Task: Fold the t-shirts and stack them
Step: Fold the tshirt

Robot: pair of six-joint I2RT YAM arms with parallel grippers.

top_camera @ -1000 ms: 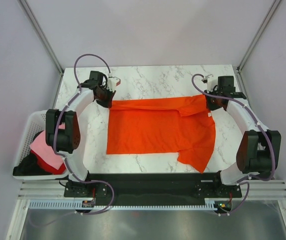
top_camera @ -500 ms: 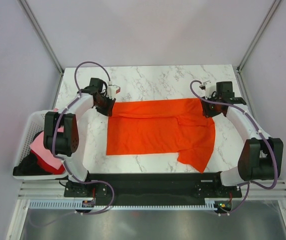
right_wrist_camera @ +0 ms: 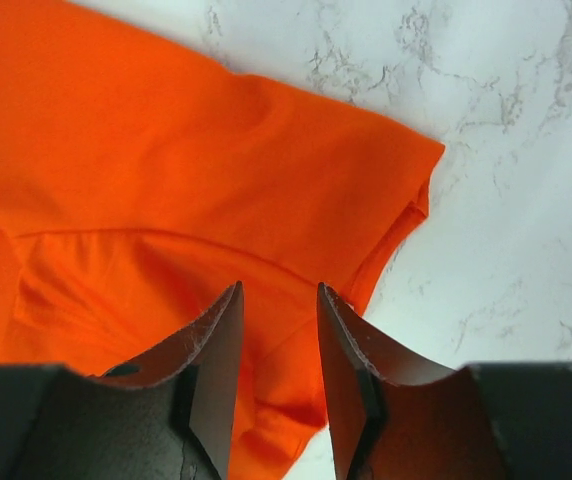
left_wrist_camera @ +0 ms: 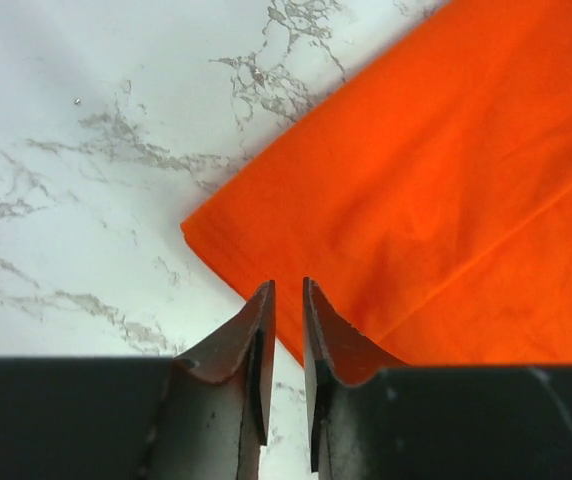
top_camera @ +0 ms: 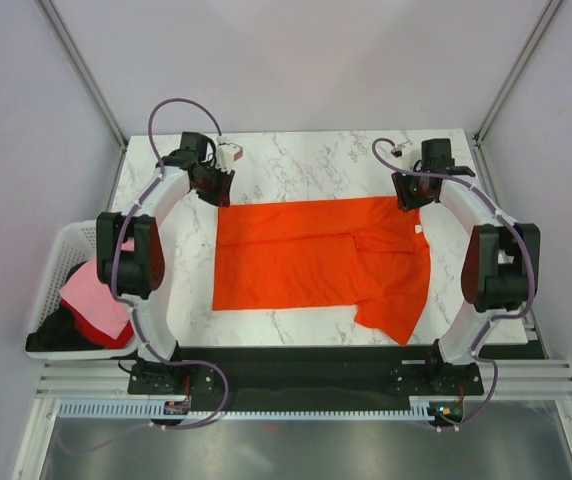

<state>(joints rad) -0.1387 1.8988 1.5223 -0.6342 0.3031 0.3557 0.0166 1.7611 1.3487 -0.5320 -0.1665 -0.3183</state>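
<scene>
L hand (top_camera: 214, 184): fingers (left_wrist_camera: 251, 335) close together, only a thin gap, nothing in it. Holds nothing.
R hand (top_camera: 413, 192): fingers a bit wider apart than the L ones, nothing btw them. Holds nothing too.
Orange shirt (top_camera: 316, 265): flat on the tabletop (top_camera: 306, 160), spread out btw the 2 hands. One far corner sits right by the L hand's tips, the other far corner right by the R hand's tips.
Way it lies: sideways, w/ the neck end and its small white label (top_camera: 419, 231) on the R hand's side. The far strip looks doubled over, and a fold line runs part of the way across from the L hand's side.
Why hands are there: each is over one end of the far edge, prob. so both ends of a long fold can go at once & the edge comes out straight.
Loose bit: a flap sticks out toward the arm bases, on the R hand's side. Not tidy yet.
Other shirts: pink shirt (top_camera: 91, 295), red shirt (top_camera: 111, 335) & black shirt (top_camera: 51, 335) piled in the white basket (top_camera: 66, 245), well away from the L hand, back by its arm. Prob. kept there so the tabletop has room for one shirt at a time.
Step, my guess: partway thru folding the 1st shirt; no stack begun.
Next, my guess: tuck the flap in, then fold again to make it smaller.
Watch out: soft cloth can bunch up or slide, & thin edges are hard to pinch.
</scene>
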